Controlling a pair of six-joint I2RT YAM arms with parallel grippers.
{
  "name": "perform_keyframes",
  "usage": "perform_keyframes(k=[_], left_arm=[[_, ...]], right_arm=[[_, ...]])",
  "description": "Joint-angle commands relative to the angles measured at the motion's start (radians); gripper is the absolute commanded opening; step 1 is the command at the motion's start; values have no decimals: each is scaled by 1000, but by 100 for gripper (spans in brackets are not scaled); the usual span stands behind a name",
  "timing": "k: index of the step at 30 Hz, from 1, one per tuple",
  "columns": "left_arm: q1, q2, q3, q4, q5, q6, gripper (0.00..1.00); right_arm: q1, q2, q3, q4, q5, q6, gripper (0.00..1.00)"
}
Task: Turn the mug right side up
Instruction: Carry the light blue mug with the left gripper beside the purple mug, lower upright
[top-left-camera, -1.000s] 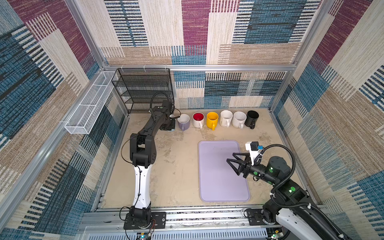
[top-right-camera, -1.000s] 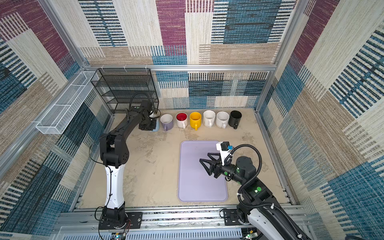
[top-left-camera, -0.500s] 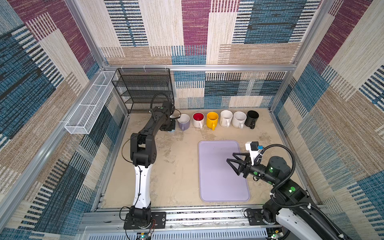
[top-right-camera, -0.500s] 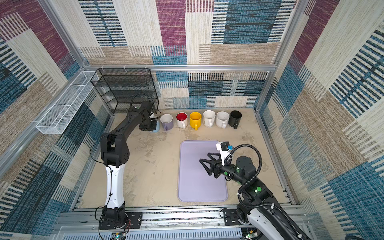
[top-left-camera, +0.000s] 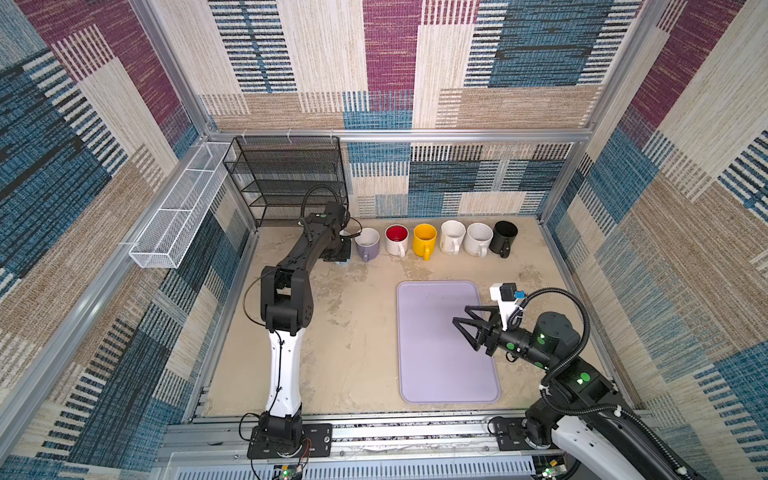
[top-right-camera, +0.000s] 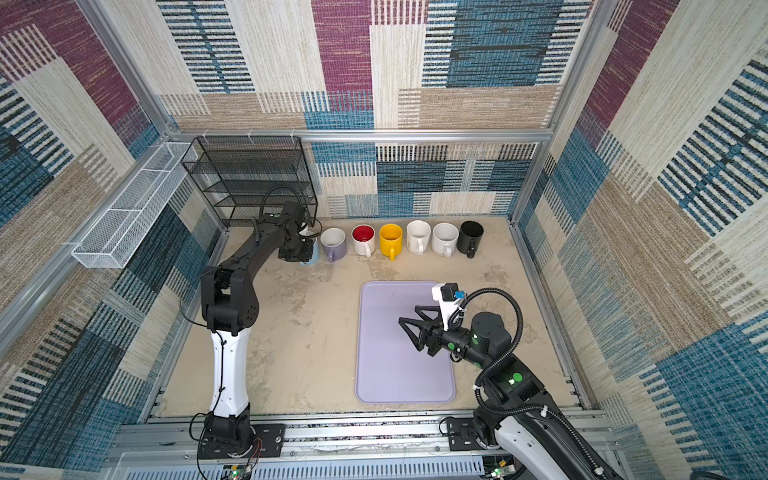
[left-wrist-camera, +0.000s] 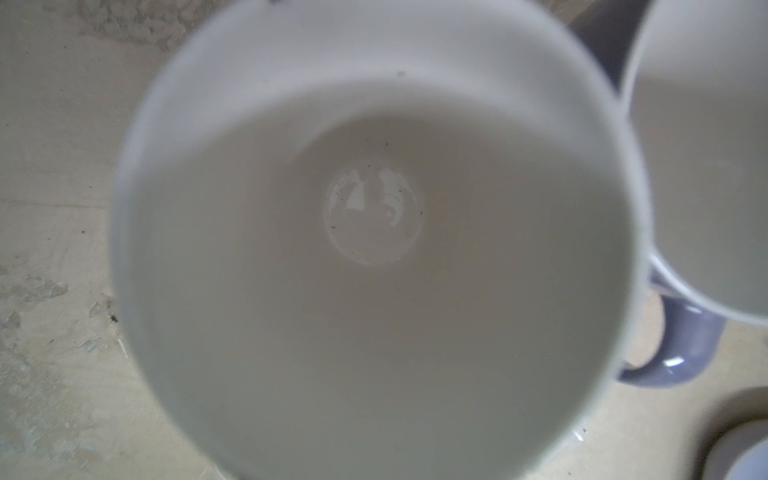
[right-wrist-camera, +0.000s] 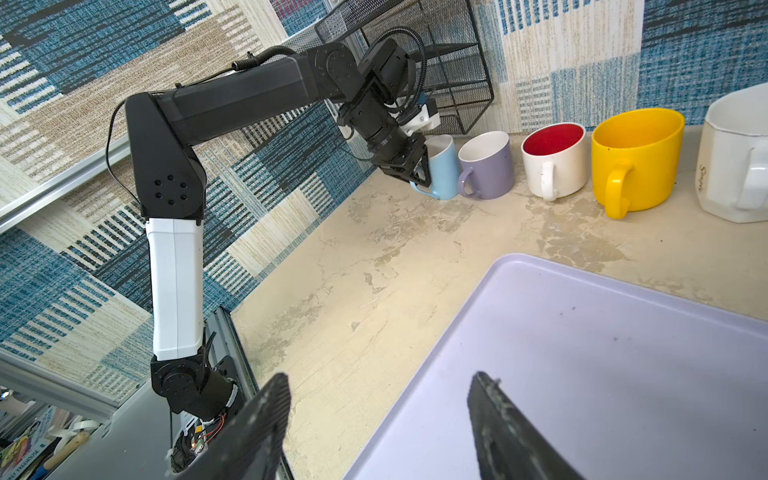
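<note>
A light blue mug (right-wrist-camera: 442, 170) stands upright, mouth up, at the left end of the mug row by the back wall. In both top views only a sliver of this mug (top-left-camera: 345, 254) (top-right-camera: 313, 254) shows under my left arm. The left wrist view looks straight down into its white inside (left-wrist-camera: 374, 249). My left gripper (right-wrist-camera: 417, 172) (top-left-camera: 338, 249) (top-right-camera: 301, 251) is at the mug's rim, one black finger against the outer wall; the jaws stand a little apart and are opening. My right gripper (top-left-camera: 459, 314) (top-right-camera: 408, 314) (right-wrist-camera: 379, 376) hangs open and empty over the lavender tray (top-left-camera: 440, 374).
Right of the blue mug stand a lavender mug (top-left-camera: 368, 245), a red-lined white mug (top-left-camera: 397, 240), a yellow mug (top-left-camera: 424, 241), two white mugs (top-left-camera: 452, 237) and a black mug (top-left-camera: 503, 237). A black wire shelf (top-left-camera: 286, 183) stands behind my left arm; a white wire basket (top-left-camera: 178, 208) hangs on the left wall.
</note>
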Motion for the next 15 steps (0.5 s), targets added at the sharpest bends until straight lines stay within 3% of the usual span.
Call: perform_keyframes(k=[1, 4, 11, 15], left_arm=[[0, -12, 3, -1, -8, -2, 38], [0, -19, 3, -3, -8, 2, 41], [0, -56, -3, -4, -9, 12, 59], [0, -88, -6, -3, -16, 15, 61]], right_arm=[[0, 0, 1, 8, 7, -2, 70], [0, -1, -3, 10, 10, 1, 70], [-1, 52, 4, -17, 59, 16, 71], [-3, 85, 3, -17, 79, 30, 71]])
